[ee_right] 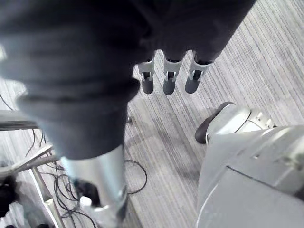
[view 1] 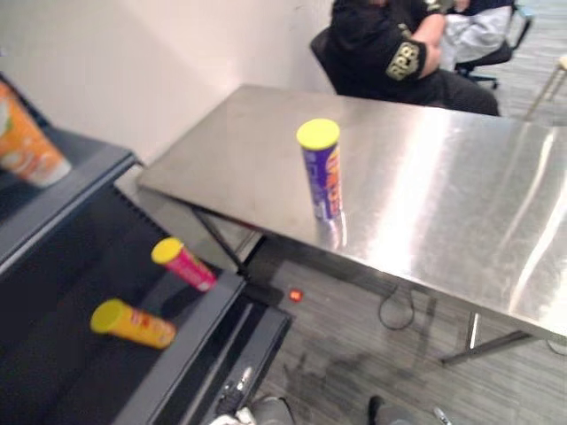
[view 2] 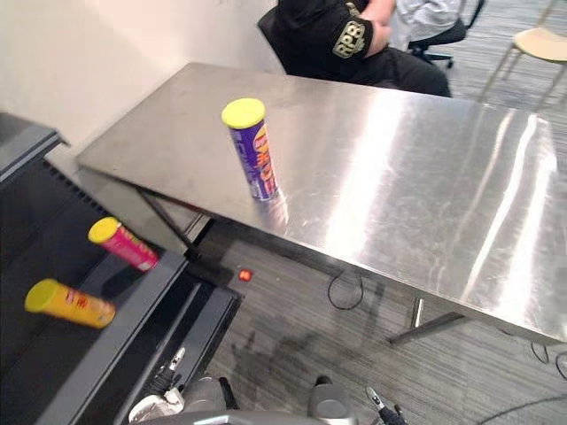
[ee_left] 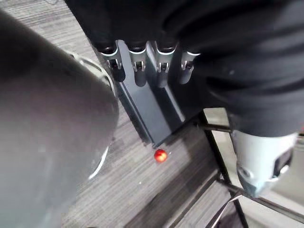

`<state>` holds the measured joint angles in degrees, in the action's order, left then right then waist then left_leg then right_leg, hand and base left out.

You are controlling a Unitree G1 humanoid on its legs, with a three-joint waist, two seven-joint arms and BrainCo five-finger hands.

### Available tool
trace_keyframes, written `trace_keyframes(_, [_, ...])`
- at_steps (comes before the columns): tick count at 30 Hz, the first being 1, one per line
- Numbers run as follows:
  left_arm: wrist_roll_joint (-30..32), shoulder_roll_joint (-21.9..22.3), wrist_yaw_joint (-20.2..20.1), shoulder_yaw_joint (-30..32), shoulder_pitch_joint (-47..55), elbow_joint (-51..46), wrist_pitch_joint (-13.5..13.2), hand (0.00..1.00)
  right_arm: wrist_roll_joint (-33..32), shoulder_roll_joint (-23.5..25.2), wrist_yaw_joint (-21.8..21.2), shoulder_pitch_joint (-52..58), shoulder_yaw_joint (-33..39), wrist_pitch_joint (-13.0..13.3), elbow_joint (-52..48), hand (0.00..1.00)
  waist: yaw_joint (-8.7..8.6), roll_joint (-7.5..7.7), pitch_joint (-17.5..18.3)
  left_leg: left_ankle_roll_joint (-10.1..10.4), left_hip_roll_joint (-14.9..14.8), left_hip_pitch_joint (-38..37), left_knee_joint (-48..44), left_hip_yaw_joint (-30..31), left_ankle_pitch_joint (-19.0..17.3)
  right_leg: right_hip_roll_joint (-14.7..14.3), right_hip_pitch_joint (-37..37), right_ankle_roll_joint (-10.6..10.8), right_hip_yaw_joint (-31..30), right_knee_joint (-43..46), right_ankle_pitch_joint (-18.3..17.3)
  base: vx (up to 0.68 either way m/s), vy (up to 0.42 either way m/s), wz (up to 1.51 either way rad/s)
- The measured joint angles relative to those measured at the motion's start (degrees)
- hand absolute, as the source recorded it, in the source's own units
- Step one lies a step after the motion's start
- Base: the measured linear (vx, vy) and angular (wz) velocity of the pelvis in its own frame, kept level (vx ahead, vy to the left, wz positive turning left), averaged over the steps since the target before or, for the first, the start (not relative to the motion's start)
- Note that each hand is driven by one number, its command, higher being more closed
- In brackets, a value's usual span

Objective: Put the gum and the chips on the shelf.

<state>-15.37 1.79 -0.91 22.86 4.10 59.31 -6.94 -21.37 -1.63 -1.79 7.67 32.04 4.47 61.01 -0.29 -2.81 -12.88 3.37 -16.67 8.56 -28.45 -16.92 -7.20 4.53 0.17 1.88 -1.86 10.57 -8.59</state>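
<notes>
A purple chips can (view 1: 322, 168) with a yellow lid stands upright near the front edge of the steel table (view 1: 443, 186). On the dark shelf (view 1: 80, 372) at my left stand a pink tube (view 1: 183, 263) and a yellow tube (view 1: 133, 323), both with yellow lids. An orange pack (view 1: 27, 142) stands on the shelf's upper board. My left hand (ee_left: 137, 66) hangs over the shelf's lowest board, fingers straight and holding nothing. My right hand (ee_right: 169, 78) hangs over the carpet, fingers relaxed and empty.
A person in black (view 1: 390, 44) sits at the table's far side. A small red object (view 1: 295, 295) lies on the floor under the table's near corner. A chair (view 2: 540, 40) stands at the far right.
</notes>
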Motion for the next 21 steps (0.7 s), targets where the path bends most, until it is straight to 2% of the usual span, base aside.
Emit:
trace_keyframes(2, [0.0,0.12,0.09,0.24,-0.02,-0.02,0.0,0.0,-0.02,0.03,0.0,0.0,-0.68,0.09,-0.51,0.0,0.43,0.09,0.17,-0.13,1.17,-1.04,9.14,2.88,1.55,0.07,-0.1,1.87,-2.46,0.97,-0.53,0.18,0.267,-0.71])
trace_keyframes(3, [0.03,0.7,0.17,0.84,0.2,0.18,0.04,0.0,-0.03,0.0,-0.03,0.28,-0.78,0.55,-1.2,0.0,0.62,-0.43,0.82,2.43,2.17,-2.23,13.73,5.44,3.92,-0.05,-0.77,3.96,-4.51,2.11,-1.91,0.16,0.327,-0.69])
trace_keyframes(4, [0.08,0.84,0.22,1.1,0.23,0.48,0.06,0.0,-0.06,-0.15,-0.03,0.22,-0.56,0.87,-1.2,0.0,0.6,-0.57,1.59,4.46,2.75,-3.17,14.23,5.33,2.89,0.45,-1.01,4.67,-5.22,2.46,-2.35,0.17,0.375,-0.59])
trace_keyframes(6, [0.49,-1.05,0.55,0.98,0.75,1.44,0.0,0.0,-0.06,2.19,-0.25,0.64,0.15,1.01,-0.85,0.0,0.28,2.83,3.58,3.17,5.99,-3.94,15.39,1.78,1.75,4.06,-1.18,5.87,-6.74,0.5,-1.63,0.14,0.3,-0.41])
trace_keyframes(8, [0.72,-2.21,0.58,0.94,0.77,2.26,-0.03,0.0,-0.06,3.39,-0.3,0.45,2.05,0.97,0.7,0.0,0.51,4.32,5.15,2.52,7.78,-4.14,15.55,-0.79,0.48,6.3,-1.15,6.57,-7.59,-2.33,0.69,0.11,0.263,-0.48])
trace_keyframes(10, [1.25,-2.26,0.6,0.69,0.71,3.0,-0.02,0.0,-0.06,3.41,-0.28,-0.17,4.25,0.98,0.87,0.0,0.67,4.03,5.37,2.22,8.48,-5.67,16.5,-3.53,-0.38,6.99,-1.18,6.11,-8.18,-4.81,3.74,0.04,0.165,-0.71])
trace_keyframes(13, [3.11,-2.5,0.58,-0.14,0.64,4.34,-0.02,0.0,0.03,2.72,-0.13,-1.33,7.98,0.96,2.82,0.0,0.58,3.81,6.0,2.45,9.58,-7.23,18.59,-6.28,-0.95,7.59,-1.83,5.99,-8.3,-6.6,5.97,0.01,0.132,-0.62])
trace_keyframes(18, [3.16,-2.81,0.53,-0.5,0.62,5.65,-0.05,0.0,-0.09,1.97,0.0,-0.96,13.43,0.82,5.48,0.0,0.59,3.1,6.96,2.15,11.21,-8.79,21.74,-5.68,-0.01,8.02,-1.81,5.97,-7.45,-8.44,6.09,0.04,0.012,-0.17])
trace_keyframes(21, [3.19,-3.0,0.5,-0.41,0.55,6.25,-0.01,0.0,-2.31,1.26,0.1,-1.52,19.66,0.85,6.43,0.0,0.54,3.0,7.47,1.85,11.5,-9.32,23.17,-3.69,0.91,7.92,-0.79,6.03,-5.59,-9.77,6.13,0.05,-0.066,0.08])
